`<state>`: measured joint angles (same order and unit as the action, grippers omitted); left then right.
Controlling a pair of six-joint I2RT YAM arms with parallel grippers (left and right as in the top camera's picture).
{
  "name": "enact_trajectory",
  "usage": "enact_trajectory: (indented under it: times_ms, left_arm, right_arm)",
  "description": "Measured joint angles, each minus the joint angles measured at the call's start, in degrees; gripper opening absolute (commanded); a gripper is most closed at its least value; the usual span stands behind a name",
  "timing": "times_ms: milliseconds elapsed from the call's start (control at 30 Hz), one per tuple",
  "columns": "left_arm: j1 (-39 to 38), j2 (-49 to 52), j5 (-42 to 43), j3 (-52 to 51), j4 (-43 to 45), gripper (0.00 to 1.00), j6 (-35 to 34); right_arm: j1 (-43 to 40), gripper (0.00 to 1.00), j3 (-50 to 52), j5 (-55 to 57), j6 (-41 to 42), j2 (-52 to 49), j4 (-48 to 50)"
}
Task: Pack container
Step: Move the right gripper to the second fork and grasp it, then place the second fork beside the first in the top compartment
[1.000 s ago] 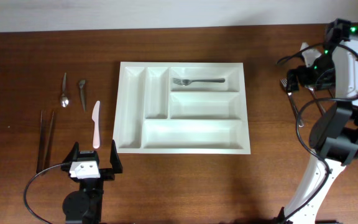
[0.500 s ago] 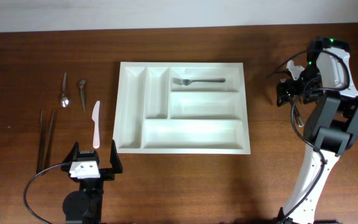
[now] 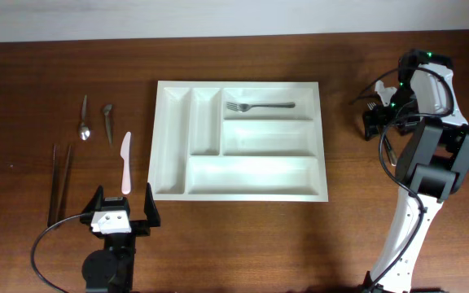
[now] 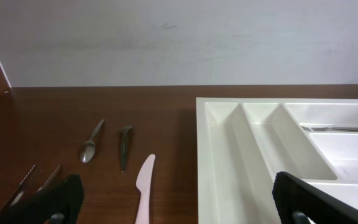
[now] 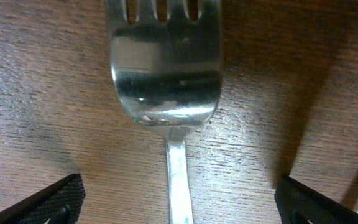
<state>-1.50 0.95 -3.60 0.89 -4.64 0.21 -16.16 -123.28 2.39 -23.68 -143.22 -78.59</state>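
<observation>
Left tool point(image 3: 124, 195): jaws spread fully, holding nothing and touching nothing. It is held high at the near edge of the tabletop point(image 3: 348, 236), just beside the handle end of a pink knife point(image 3: 125, 163).

Right tool point(image 5: 179, 205): jaws spread fully, gripping nothing. It hangs close over a loose fork point(image 5: 166, 81) lying flat on the tabletop, with one finger on each side of the handle and clear of it.

The container point(image 3: 238, 84) lies flat at the tabletop centre, between the two tools. A packed fork point(image 3: 259, 106) lies in its top wide compartment.
</observation>
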Motion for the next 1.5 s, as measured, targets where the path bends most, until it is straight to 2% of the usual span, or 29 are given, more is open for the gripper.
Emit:
enact_trajectory:
  times_ms: [333,400,433,533,633,700,733,1000,1167,1333,1500]
  left_arm:
    - [0.0,0.0,0.0,0.0,0.0,0.99,0.0]
    - [0.0,0.0,0.0,0.0,0.0,0.99,0.0]
    - [0.0,0.0,0.0,0.0,0.0,0.99,0.0]
    - [0.0,0.0,0.0,0.0,0.0,0.99,0.0]
    - [0.0,0.0,0.0,0.0,0.0,0.99,0.0]
    - [0.0,0.0,0.0,0.0,0.0,0.99,0.0]
    - [0.0,0.0,0.0,0.0,0.0,0.99,0.0]
    - [0.0,0.0,0.0,0.0,0.0,0.99,0.0]
    - [0.0,0.0,0.0,0.0,0.0,0.99,0.0]
    - [0.0,0.0,0.0,0.0,0.0,0.99,0.0]
    - [0.0,0.0,0.0,0.0,0.0,0.99,0.0]
  right_arm:
    - [0.6,1.00,1.9,1.4,0.4,0.6,1.5]
    - [0.6,0.92,1.9,1.4,0.4,0.6,1.5]
    - [0.6,0.86,2.0,1.3,0.6,0.6,1.5]
    - [0.6,0.56,2.1,1.4,0.9,0.7,1.2]
    - [0.6,0.33,2.2,1.5,0.8,0.7,1.1]
    - [0.7,0.10,2.4,1.4,1.3,0.8,1.3]
    - [0.8,0.05,2.4,1.3,1.5,0.8,1.4]
    - [1.6,0.04,2.5,1.7,3.0,1.0,2.3]
    - [2.7,0.04,1.2,2.0,7.3,0.7,2.5]
    - [5.3,0.04,-7.9,-0.9,14.3,-1.7,-2.8]
    - [8.8,0.04,-21.9,-4.7,23.9,-2.3,-8.1]
